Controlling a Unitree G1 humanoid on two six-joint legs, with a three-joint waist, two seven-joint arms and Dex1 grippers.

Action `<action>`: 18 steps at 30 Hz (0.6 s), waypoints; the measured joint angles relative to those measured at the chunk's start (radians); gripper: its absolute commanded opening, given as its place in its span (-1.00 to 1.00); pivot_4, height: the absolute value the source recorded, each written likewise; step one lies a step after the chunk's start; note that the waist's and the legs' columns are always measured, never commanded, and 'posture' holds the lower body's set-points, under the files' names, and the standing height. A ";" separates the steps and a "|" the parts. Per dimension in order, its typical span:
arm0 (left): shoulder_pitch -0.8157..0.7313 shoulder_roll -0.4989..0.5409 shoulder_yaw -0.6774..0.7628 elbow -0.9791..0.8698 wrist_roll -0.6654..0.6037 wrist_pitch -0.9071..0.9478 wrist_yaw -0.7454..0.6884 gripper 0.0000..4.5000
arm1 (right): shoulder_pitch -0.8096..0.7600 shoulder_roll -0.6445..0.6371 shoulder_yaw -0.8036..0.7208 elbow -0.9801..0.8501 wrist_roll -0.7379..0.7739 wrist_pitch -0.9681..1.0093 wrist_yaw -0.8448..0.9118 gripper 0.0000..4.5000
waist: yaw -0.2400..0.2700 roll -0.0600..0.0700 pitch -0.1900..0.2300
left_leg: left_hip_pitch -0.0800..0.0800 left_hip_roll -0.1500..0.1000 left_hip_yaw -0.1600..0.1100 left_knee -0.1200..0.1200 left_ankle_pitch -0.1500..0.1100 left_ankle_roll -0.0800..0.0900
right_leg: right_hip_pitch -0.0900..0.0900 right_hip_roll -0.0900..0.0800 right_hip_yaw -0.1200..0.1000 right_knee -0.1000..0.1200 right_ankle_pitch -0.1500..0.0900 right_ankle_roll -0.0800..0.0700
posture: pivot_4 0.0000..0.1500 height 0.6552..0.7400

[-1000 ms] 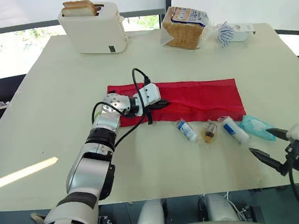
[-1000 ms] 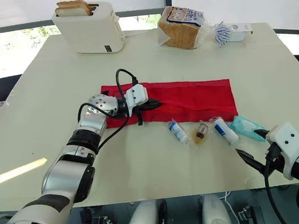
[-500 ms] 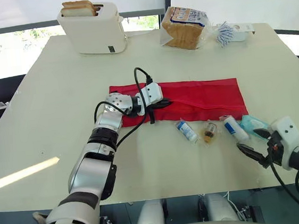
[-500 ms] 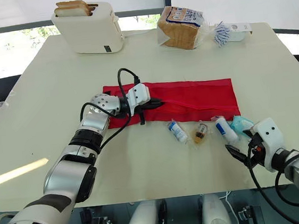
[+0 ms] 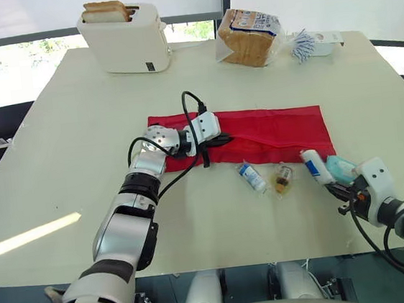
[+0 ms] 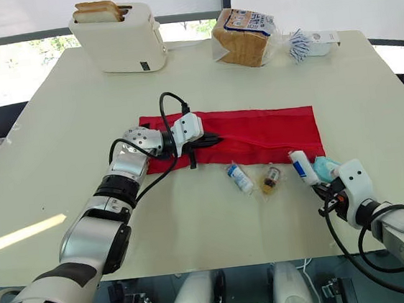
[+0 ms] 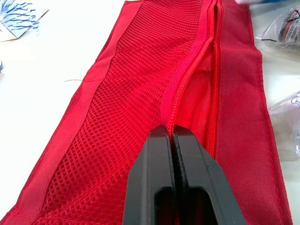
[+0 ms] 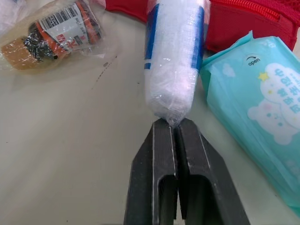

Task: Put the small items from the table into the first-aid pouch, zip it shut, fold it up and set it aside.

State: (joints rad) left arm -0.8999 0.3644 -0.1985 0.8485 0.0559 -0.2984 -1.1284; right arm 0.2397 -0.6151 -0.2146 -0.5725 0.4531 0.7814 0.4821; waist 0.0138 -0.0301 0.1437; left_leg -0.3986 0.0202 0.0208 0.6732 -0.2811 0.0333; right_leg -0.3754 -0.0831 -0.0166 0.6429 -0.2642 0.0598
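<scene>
The red pouch [image 5: 272,131] lies flat and unzipped on the bench [image 5: 56,138]. The left jaws are closed a little left of its middle, pinching the zip edge of the mesh flap. From their tips the open zip [image 7: 197,70] runs straight ahead, with mesh on one side and plain red cloth on the other.

The right jaws are closed, low over the bench near its front edge. Their tips touch the near end of a wrapped white-and-blue roll [image 8: 173,61]. I cannot tell whether they pinch the wrapper or only press against it. The roll lies straight ahead of the jaws, and its far end reaches the pouch's front edge.

A teal wipes packet [image 8: 253,93] lies just beside the roll on the jaws' right, close to the fingers but not between them. A small brown bottle in a clear bag [image 5: 283,177] lies apart to the jaws' left. A second small tube [image 5: 252,176] sits further that way, nearer the left jaws than the right and in front of the pouch.
</scene>
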 measured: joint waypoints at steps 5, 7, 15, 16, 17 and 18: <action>-0.009 -0.002 0.000 0.030 0.000 -0.006 0.004 -1.00 | 0.007 -0.012 -0.074 -0.059 0.106 0.060 0.038 -0.94 | -0.001 0.000 0.000 | 0.000 0.000 0.000 0.000 0.000 0.001 | 0.000 0.000 0.000 0.000 0.000 0.000 | 1.00 1.00; -0.010 -0.005 0.000 0.036 0.000 -0.007 0.007 -1.00 | -0.009 -0.014 -0.086 -0.082 0.153 0.089 0.043 -0.94 | -0.001 0.000 0.000 | 0.000 0.000 0.000 0.000 0.000 0.001 | 0.000 0.000 0.000 0.000 0.000 0.000 | 1.00 1.00; -0.038 -0.024 0.001 0.067 0.000 -0.014 0.022 -1.00 | -0.248 -0.004 -0.110 -0.114 0.504 0.373 -0.052 -0.94 | -0.001 0.000 0.000 | 0.000 0.000 0.000 0.000 -0.001 0.001 | 0.000 0.000 0.000 0.000 0.000 0.000 | 1.00 1.00; -0.038 -0.025 0.001 0.071 0.000 -0.014 0.022 -1.00 | -0.282 0.011 -0.108 -0.097 0.550 0.411 -0.083 -0.94 | -0.001 0.000 0.000 | 0.000 0.000 0.000 0.000 -0.001 0.001 | 0.000 0.000 0.000 0.000 0.000 0.000 | 1.00 1.00; -0.039 -0.027 0.001 0.073 -0.001 -0.014 0.023 -1.00 | -0.314 0.029 -0.104 -0.074 0.586 0.442 -0.112 -0.94 | -0.001 0.000 0.000 | 0.000 0.000 0.000 0.000 -0.001 0.001 | 0.000 0.000 0.000 0.000 0.000 0.000 | 1.00 1.00; -0.039 -0.030 0.001 0.075 -0.001 -0.014 0.023 -1.00 | -0.346 0.041 -0.093 -0.048 0.619 0.478 -0.141 -0.94 | -0.001 0.000 0.000 | 0.000 0.000 0.000 0.000 -0.001 0.001 | 0.000 0.000 0.000 0.000 0.000 0.000 | 1.00 1.00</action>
State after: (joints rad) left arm -0.9393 0.3344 -0.1971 0.9230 0.0549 -0.3121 -1.1052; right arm -0.1066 -0.5745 -0.3073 -0.6206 1.0719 1.2589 0.3415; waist 0.0132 -0.0302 0.1437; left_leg -0.3987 0.0204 0.0206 0.6732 -0.2816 0.0342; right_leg -0.3755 -0.0834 -0.0166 0.6433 -0.2641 0.0597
